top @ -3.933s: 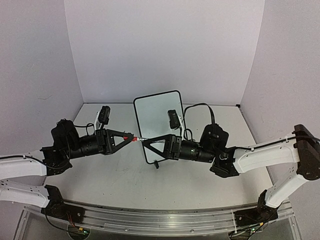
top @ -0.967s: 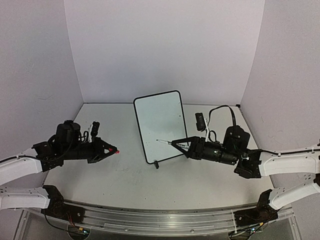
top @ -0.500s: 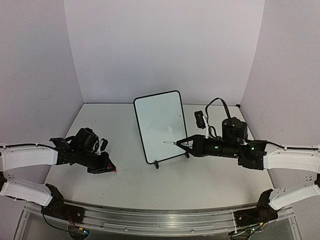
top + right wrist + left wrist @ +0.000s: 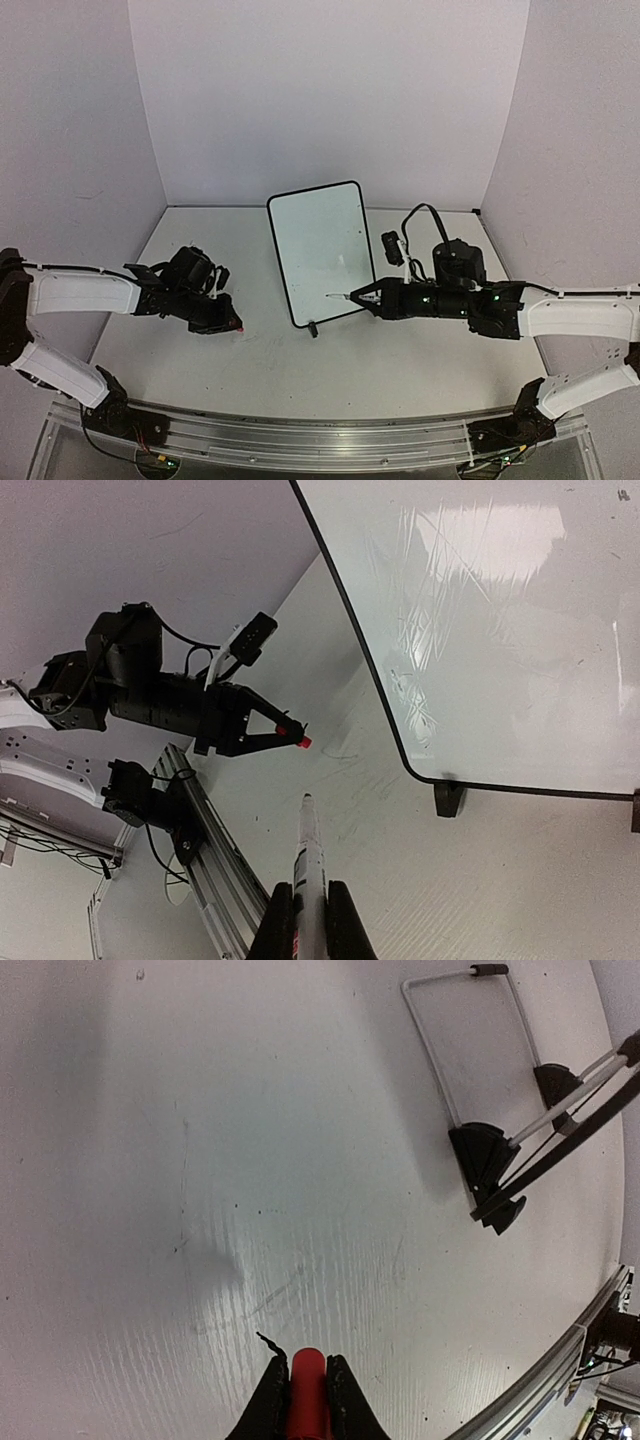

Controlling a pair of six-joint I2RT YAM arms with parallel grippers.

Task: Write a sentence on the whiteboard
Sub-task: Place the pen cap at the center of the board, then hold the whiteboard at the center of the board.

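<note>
gripping a red cap (image 4: 238,327) and a marker (image 4: 310,865) on either side of the whiteboard (image 4: 318,245)

the left tool (image 4: 306,1385) sits low over the left part of the bench (image 4: 260,370). its fingers are closed on the red cap, which pokes out past the fingertips toward the middle. the cap is very close to the bench surface, but i cannot tell whether it touches.

the whiteboard is propped upright in the middle of the bench, tall side up and turned a little so its face looks toward the right arm. its white face carries streaks of glare in the right wrist view.

the right tool (image 4: 362,297) reaches in level from the right, clamped on the marker. the marker's thin tip points left. from above, the tip lies over the lower part of the board. in the right wrist view it is apart from the board, aimed past the rounded lower corner toward the red cap, which is well apart from it.
</note>
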